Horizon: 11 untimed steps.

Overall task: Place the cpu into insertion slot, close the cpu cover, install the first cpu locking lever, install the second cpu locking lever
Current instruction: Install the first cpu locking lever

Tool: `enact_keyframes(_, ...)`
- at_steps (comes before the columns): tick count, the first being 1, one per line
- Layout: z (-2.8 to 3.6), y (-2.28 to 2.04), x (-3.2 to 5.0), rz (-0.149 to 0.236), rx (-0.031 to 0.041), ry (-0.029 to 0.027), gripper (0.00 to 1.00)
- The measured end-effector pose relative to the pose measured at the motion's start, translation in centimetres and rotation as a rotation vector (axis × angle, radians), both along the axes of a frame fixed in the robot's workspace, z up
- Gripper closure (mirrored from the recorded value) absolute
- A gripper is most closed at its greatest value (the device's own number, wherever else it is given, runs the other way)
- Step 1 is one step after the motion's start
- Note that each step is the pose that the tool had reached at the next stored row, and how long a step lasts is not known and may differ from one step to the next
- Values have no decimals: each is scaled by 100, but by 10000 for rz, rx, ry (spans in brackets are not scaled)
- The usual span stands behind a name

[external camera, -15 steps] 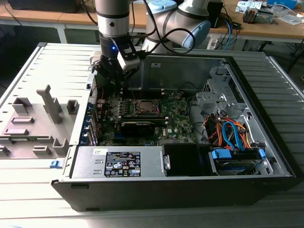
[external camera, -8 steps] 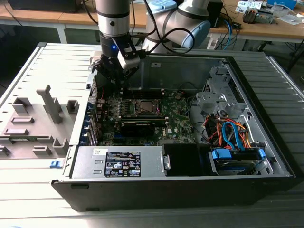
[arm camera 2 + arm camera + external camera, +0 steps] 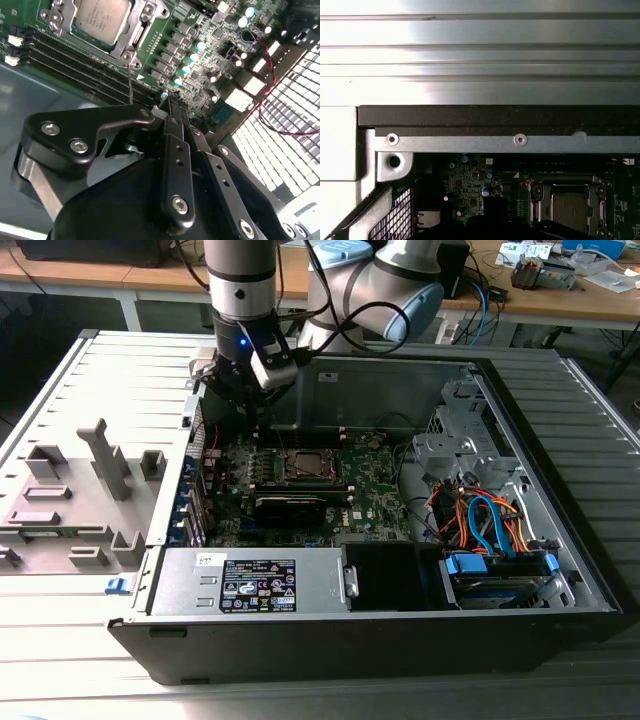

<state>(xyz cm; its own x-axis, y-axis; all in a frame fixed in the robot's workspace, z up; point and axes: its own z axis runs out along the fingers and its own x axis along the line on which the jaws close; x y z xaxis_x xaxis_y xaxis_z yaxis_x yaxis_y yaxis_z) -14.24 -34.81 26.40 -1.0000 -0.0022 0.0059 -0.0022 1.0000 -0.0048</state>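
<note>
You see a green motherboard (image 3: 300,502) dotted with pale teal capacitors (image 3: 200,46) and crossed by long black memory slots (image 3: 75,70), and on it the cpu (image 3: 102,17) shows a dull silver-grey face inside the brighter silver cpu cover (image 3: 131,40). The gripper (image 3: 172,107) is matte black with silver screw heads, while the arm (image 3: 240,280) above it is grey and black with a small blue light. The case (image 3: 560,570) is black-rimmed with bare grey metal inside, holding orange and blue cables (image 3: 490,520), and it sits on a pale grey ribbed bench (image 3: 100,370).
</note>
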Motion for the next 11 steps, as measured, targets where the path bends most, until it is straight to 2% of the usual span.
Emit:
enact_keyframes(1, -17, 2, 93, 0, 4, 22, 89)
enact_keyframes(2, -19, 2, 142, 1, 17, 26, 89)
enact_keyframes(11, -21, 6, 216, 1, 19, 27, 89)
